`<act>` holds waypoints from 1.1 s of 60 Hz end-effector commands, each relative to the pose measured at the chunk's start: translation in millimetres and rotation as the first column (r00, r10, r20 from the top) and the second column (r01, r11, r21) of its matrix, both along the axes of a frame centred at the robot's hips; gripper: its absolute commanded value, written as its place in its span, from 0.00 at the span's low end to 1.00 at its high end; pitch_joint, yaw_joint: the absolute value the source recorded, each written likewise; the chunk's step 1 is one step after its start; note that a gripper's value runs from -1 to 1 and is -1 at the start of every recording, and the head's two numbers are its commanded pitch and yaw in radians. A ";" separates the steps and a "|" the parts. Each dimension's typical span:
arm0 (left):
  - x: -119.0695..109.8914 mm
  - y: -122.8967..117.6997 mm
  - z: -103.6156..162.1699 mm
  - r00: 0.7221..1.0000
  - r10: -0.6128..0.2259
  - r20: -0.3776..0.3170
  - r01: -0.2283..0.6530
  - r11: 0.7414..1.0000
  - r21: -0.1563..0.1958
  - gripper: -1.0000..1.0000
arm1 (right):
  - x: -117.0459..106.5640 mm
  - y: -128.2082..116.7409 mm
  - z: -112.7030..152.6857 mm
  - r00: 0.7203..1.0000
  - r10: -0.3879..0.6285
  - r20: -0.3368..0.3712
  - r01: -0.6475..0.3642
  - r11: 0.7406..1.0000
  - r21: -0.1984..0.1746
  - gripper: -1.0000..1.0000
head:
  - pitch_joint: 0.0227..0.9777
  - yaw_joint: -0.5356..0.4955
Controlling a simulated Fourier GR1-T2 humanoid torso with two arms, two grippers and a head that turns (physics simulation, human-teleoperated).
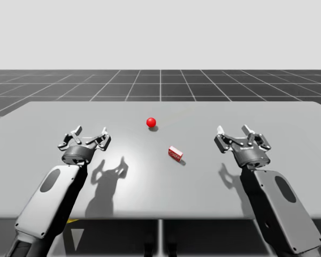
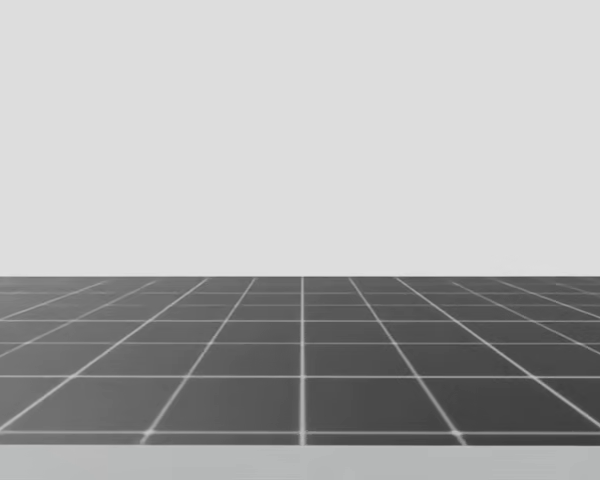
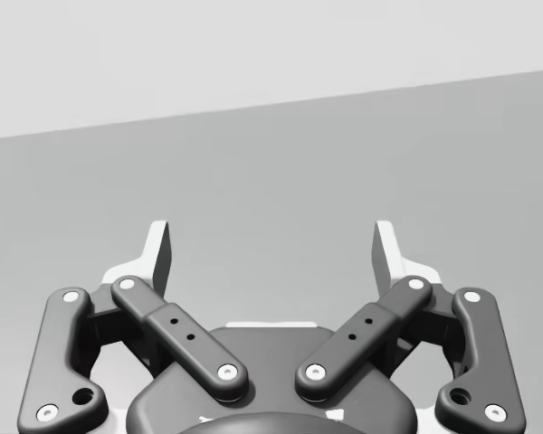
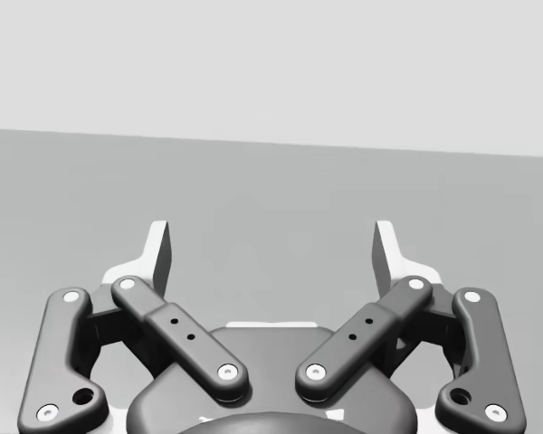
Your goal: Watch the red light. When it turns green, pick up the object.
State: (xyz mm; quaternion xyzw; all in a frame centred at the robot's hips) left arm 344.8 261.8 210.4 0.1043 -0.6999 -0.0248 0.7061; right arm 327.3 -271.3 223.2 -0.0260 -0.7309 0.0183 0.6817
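The red light (image 1: 151, 122), a small ball, is glowing red on the grey table (image 1: 166, 187), toward its far middle. The small red box (image 1: 175, 153) is lying flat on the table, a little nearer to me than the light and slightly to its right. It is not touching the light and is sitting roughly midway between my two arms.

My left fingers (image 1: 76, 131) are hovering over the table's left part, well apart from the box. In the left wrist view they are standing spread wide, gripping nothing, with bare table ahead.

My right fingers (image 1: 247, 130) are hovering over the right part, likewise well apart from the box, and are also standing wide open around nothing.

My head is facing a dark gridded floor (image 2: 300, 350) beyond the table's far edge.
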 end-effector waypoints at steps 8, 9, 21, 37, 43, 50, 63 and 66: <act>5.1 4.4 -7.3 1.000 0.011 -0.017 -0.011 1.000 0.013 0.00 | 3.6 -3.0 -5.1 1.000 -0.008 -0.005 0.008 0.999 0.033 0.00 | 0.05 0.52; 5.1 4.5 -7.2 1.000 0.011 -0.017 -0.011 1.000 0.013 0.00 | 3.6 -3.2 -4.9 1.000 -0.007 -0.008 0.007 1.000 0.031 0.00 | 0.06 0.52; 5.1 6.0 -5.8 1.000 0.014 -0.013 -0.014 1.000 0.012 0.00 | 4.7 -4.1 -5.3 1.000 -0.026 -0.007 0.026 1.000 0.002 0.00 | 0.17 0.51; 4.8 8.5 -4.2 1.000 0.016 0.000 -0.016 0.999 0.027 0.00 | 5.8 -3.7 -7.4 1.000 -0.031 -0.004 0.031 0.999 -0.022 0.00 | 0.37 0.52; 4.8 9.0 -3.4 1.000 0.016 0.003 -0.016 0.999 0.028 0.00 | 6.3 -3.3 -8.1 0.999 -0.031 -0.006 0.031 0.999 -0.026 0.00 | 0.45 0.53; 4.5 9.0 -3.0 1.000 0.012 0.006 -0.013 0.999 0.031 0.00 | 6.2 -3.3 -8.3 0.999 -0.035 -0.005 0.034 0.999 -0.027 0.00 | 0.52 0.56; 3.9 9.1 -2.5 1.000 0.004 0.011 -0.005 1.000 0.029 0.00 | 5.9 -3.3 -8.9 0.999 -0.036 -0.005 0.036 0.999 -0.030 0.00 | 0.59 0.59; 3.8 9.0 -2.3 1.000 0.002 0.013 -0.003 1.000 0.029 0.00 | 5.8 -3.3 -9.0 0.999 -0.036 -0.006 0.036 0.999 -0.030 0.00 | 0.59 0.59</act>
